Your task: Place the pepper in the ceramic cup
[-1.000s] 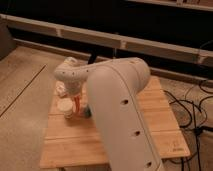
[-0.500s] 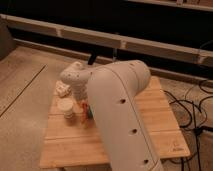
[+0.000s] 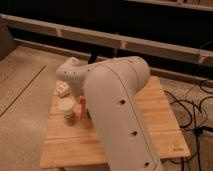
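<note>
The robot's thick white arm [image 3: 117, 107] filled the middle of the view. It rose from the lower edge and bent to the left over a wooden table [image 3: 155, 117]. Its rounded wrist [image 3: 71, 76] hung above the left part of the table. The pincer [image 3: 82, 99] pointed down under this wrist and was mostly hidden by the arm. Its fingers were closed.

The pepper [image 3: 82, 106] showed as a small red strip, upright, directly under the pincer and close against the arm. I could not tell if the pincer really held it, because the place of contact was covered. The ceramic cup [image 3: 66, 107] stood upright on the table just beside the pepper, on its left, with the round rim facing up. The pepper was outside the cup, next to its wall, and not over the opening.

A small white object [image 3: 61, 90] lay on the table behind the cup, near the left edge. Dark cables [image 3: 192, 102] ran over the floor [image 3: 25, 100] to the right of the table, and a long dark wall with a pale rail [image 3: 125, 42] stood behind it
</note>
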